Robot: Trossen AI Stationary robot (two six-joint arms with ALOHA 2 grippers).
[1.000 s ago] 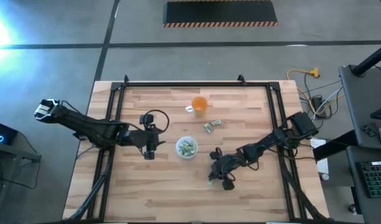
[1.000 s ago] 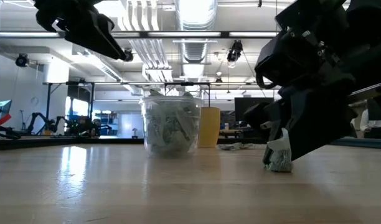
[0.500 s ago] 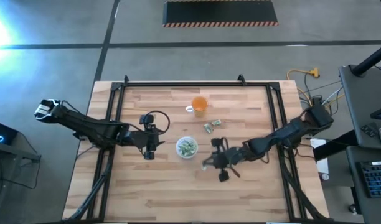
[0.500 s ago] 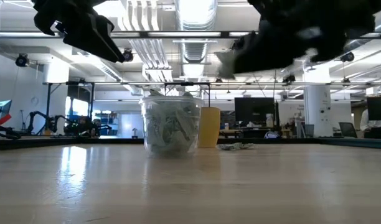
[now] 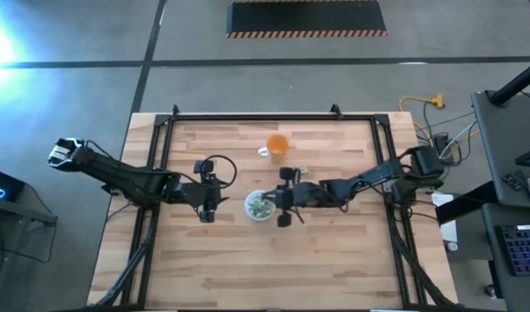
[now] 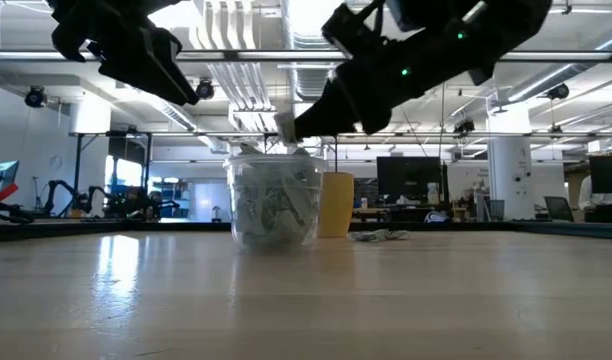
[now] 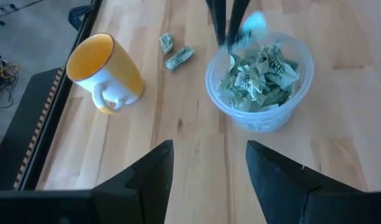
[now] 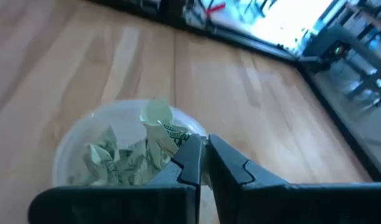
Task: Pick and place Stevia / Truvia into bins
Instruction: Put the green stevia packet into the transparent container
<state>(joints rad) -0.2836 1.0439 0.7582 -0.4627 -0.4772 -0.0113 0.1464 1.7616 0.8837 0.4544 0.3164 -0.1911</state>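
Observation:
The bin (image 5: pixel 260 205), a small clear round cup, stands mid-table with several pale green and white Stevia sachets (image 8: pixel 119 158) piled inside. My right gripper (image 8: pixel 203 148) hovers at the bin's right rim (image 6: pixel 296 125), shut on one sachet (image 8: pixel 158 118). My left gripper (image 7: pixel 209 177) hangs open above the table just left of the bin (image 5: pixel 209 208), touching nothing. Two loose sachets (image 7: pixel 175 51) lie flat on the wood beyond the bin. My right gripper pinches one end of a single sachet (image 8: pixel 175 134) between its two fingertips. The fingers come slanting down from the table's right side. The sachet sticks out past the fingertips over the bin's opening, lifted clear of table and pile.
An orange cup with a white handle (image 5: pixel 276 146) stands upright behind the bin. A black frame rail (image 5: pixel 274 117) runs round the wooden table. Bare wood (image 5: pixel 248 269) lies toward the near edge.
My right gripper, shut on a sachet that stood on the table right of and nearer than the bin, has risen and swung toward the table's left to the bin's rim, turning its wrist on the way. The sachet is lifted clear of the wood.

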